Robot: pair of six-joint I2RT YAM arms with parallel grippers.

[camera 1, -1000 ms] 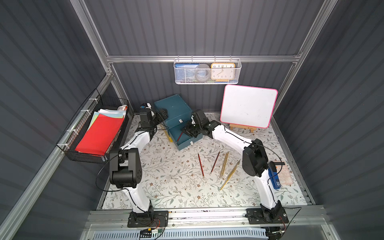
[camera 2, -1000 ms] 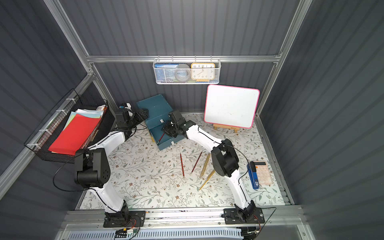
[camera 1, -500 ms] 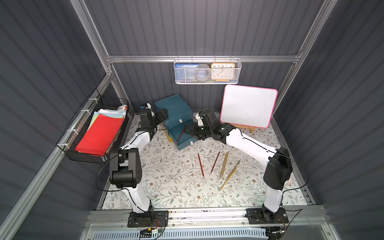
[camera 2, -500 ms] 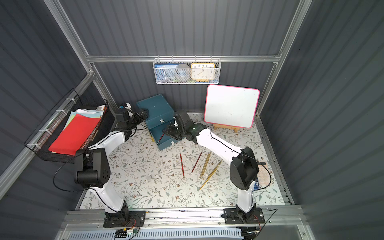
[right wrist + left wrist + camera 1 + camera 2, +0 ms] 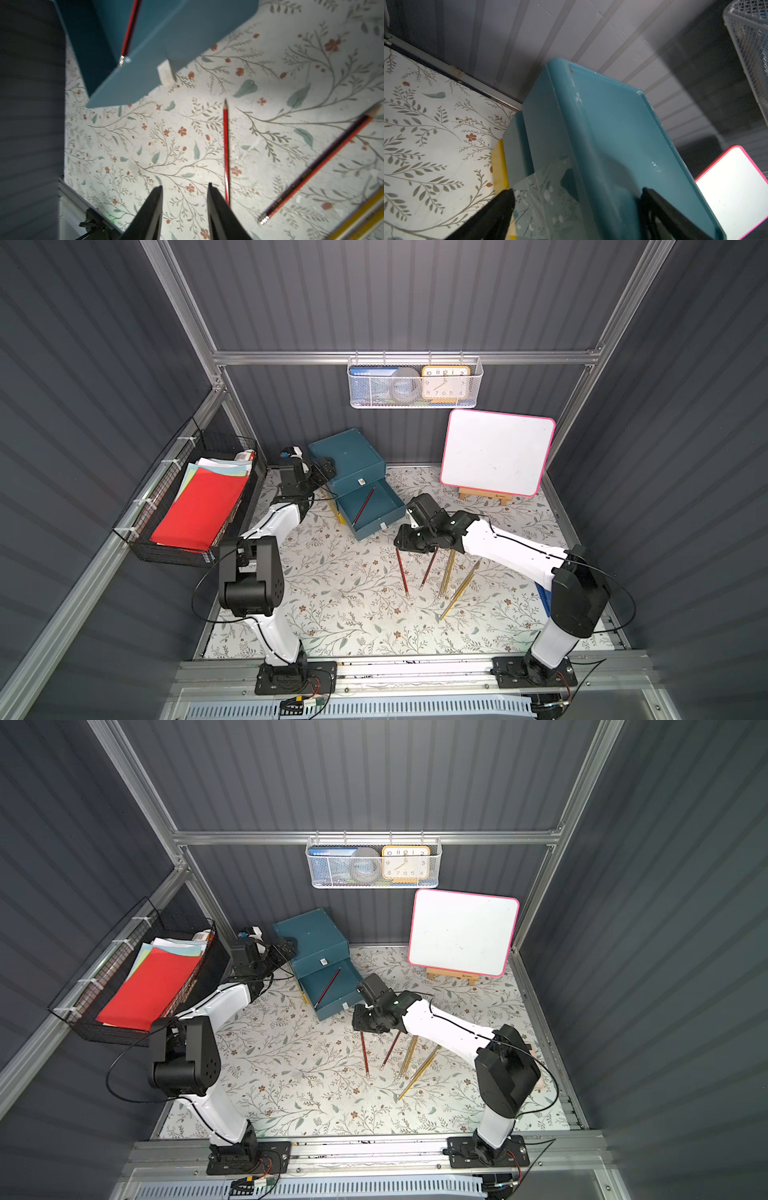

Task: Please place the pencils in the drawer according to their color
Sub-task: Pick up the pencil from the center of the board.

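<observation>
Currently hovering over the tabletop (image 5: 332, 605) with the right gripper (image 5: 184, 186) partly open and empty, just beside one dark red pencil (image 5: 226, 149) and near a second red pencil (image 5: 315, 168). Lying alongside on the same floral surface: gold-yellow pencils (image 5: 447, 574). Resting aslant inside the open drawer (image 5: 380, 524): a third red pencil (image 5: 364, 505). Straddling a corner of the teal drawer box (image 5: 612, 135) with the left gripper (image 5: 577, 194) spread wide; cannot tell whether clamped on it.

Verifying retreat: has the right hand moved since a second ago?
Yes. The right hand backed away from the open drawer toward the red pencils.
</observation>
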